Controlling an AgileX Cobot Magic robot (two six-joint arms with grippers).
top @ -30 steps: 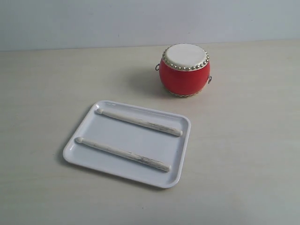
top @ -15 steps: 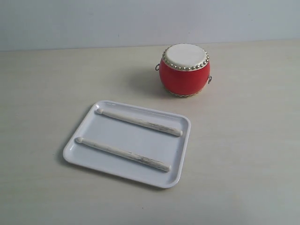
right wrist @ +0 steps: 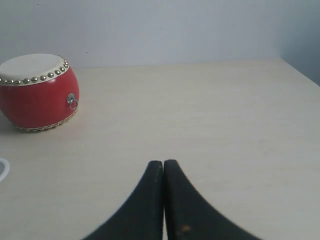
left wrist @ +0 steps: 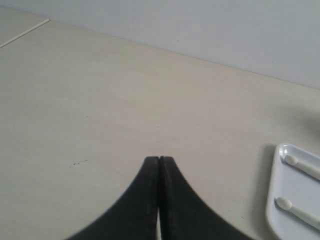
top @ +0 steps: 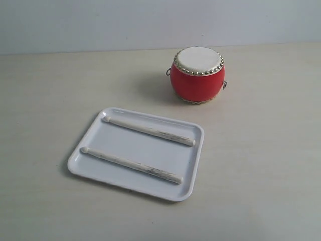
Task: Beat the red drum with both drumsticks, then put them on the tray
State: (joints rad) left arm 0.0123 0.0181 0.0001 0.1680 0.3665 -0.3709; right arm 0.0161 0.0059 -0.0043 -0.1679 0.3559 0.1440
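The tray (top: 150, 150) is set nearest on the tabletop (top: 261, 165), turned at a slant. The near stick (top: 131, 164) and the far stick (top: 149, 130) are laid in it, roughly parallel and well apart. Their rounded tips are pointed to the tray's left side. Both are rested wholly inside the rim, and neither is touched by a gripper. Farther back and to the right, the drum (top: 197, 75) is stood upright on the tabletop, apart from the tray, with its pale skin facing up.

In the left wrist view, the left gripper (left wrist: 159, 160) is seen clenched, with its 2 jaws pressed flat together and nothing between them. It is held over bare tabletop. Beyond it, 1 corner of the tray (left wrist: 274, 200) is caught at the frame edge, with both stick tips showing in it.

In the right wrist view, the right gripper (right wrist: 163, 164) is likewise clamped fully closed on itself and gripping nothing. Past it, the drum (right wrist: 35, 95) is seen well apart.
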